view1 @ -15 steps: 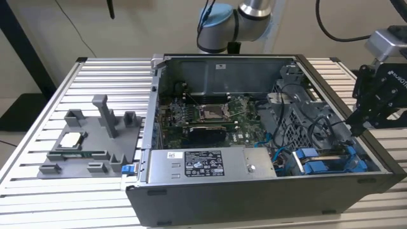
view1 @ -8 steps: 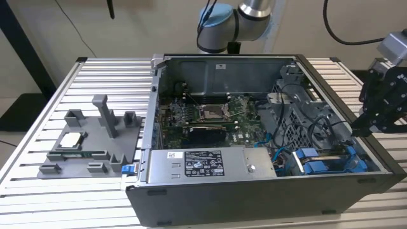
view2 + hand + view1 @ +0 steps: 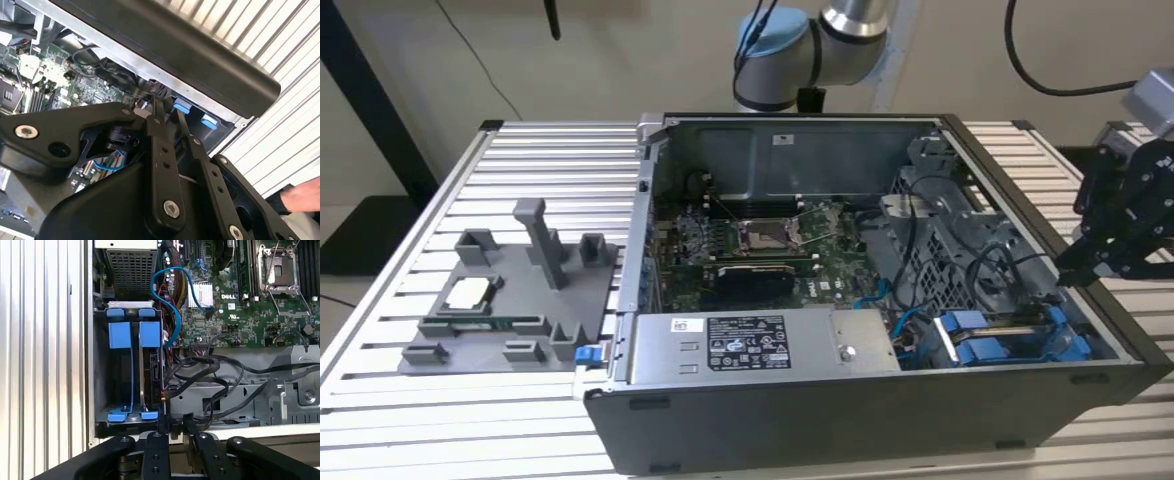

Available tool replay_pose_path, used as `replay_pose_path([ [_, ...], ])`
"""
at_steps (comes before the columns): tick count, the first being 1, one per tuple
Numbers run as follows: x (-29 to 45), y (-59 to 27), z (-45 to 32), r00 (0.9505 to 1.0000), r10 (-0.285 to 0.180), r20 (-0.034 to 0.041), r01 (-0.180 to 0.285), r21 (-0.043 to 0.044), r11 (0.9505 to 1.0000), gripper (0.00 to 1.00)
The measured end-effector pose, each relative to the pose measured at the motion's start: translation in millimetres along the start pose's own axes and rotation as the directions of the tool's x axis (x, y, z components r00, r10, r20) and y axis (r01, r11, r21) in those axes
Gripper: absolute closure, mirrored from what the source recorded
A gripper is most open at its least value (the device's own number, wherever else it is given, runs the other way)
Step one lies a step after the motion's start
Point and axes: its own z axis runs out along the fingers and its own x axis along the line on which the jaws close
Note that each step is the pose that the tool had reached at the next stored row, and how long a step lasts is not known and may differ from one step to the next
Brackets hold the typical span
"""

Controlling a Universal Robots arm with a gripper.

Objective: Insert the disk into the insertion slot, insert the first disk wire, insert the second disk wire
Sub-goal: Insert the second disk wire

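The insertion slot (image 3: 131,375) is a dark bay with blue tabs and rails in the corner of the open computer case, and it also shows in the exterior view (image 3: 1014,338). A dark slab (image 3: 153,371) stands edge-on in the side of the bay nearer the cables; I take it for the disk, its label hidden. Red and black wires (image 3: 169,357) and a blue cable (image 3: 175,300) hang right beside it. My gripper (image 3: 176,421) hovers over the case wall next to the bay, fingers a narrow gap apart with nothing between them. It stands at the exterior view's right (image 3: 1083,272).
The silver power supply box (image 3: 747,345) lies along the case's front wall, with the motherboard (image 3: 761,240) behind it. A grey fixture (image 3: 507,300) with small parts sits on the slatted table at the exterior view's left. A hand (image 3: 300,199) shows at the table's edge.
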Motion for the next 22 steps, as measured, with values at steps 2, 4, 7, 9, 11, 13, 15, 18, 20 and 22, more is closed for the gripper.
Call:
replay_pose_path([
  [2, 0.1, -1.5, 0.4, 1.0, 0.001, 0.0006, -0.001, -0.009, 1.0, 0.73],
  [4, 0.5, -2.8, 1.3, 1.0, 0.001, 0.0021, -0.001, -0.0133, 0.9999, 0.73],
  [7, 0.8, -3.0, 1.9, 1.0, 0.001, 0.0043, -0.001, -0.014, 0.9999, 0.73],
  [9, 0.7, -3.1, 1.8, 1.0, 0.001, 0.0042, -0.001, -0.014, 0.9999, 0.76],
  [11, 0.8, -3.1, 1.9, 1.0, 0.001, 0.0044, -0.001, -0.0141, 0.9999, 0.83],
  [13, 0.8, -3.1, 1.9, 1.0, 0.001, 0.0043, -0.001, -0.0141, 0.9999, 0.83],
  [15, 0.8, -3.2, 1.9, 1.0, 0.001, 0.0043, -0.001, -0.014, 0.9999, 0.83],
  [18, 0.8, -3.0, 1.8, 1.0, 0.001, 0.0044, -0.001, -0.0141, 0.9999, 0.84],
  [20, 0.7, -1.8, 1.1, 1.0, 0.001, 0.0044, -0.001, -0.0141, 0.9999, 0.84],
  [22, 0.7, 0.9, -0.5, 1.0, 0.001, 0.0042, -0.001, -0.014, 0.9999, 0.84],
])
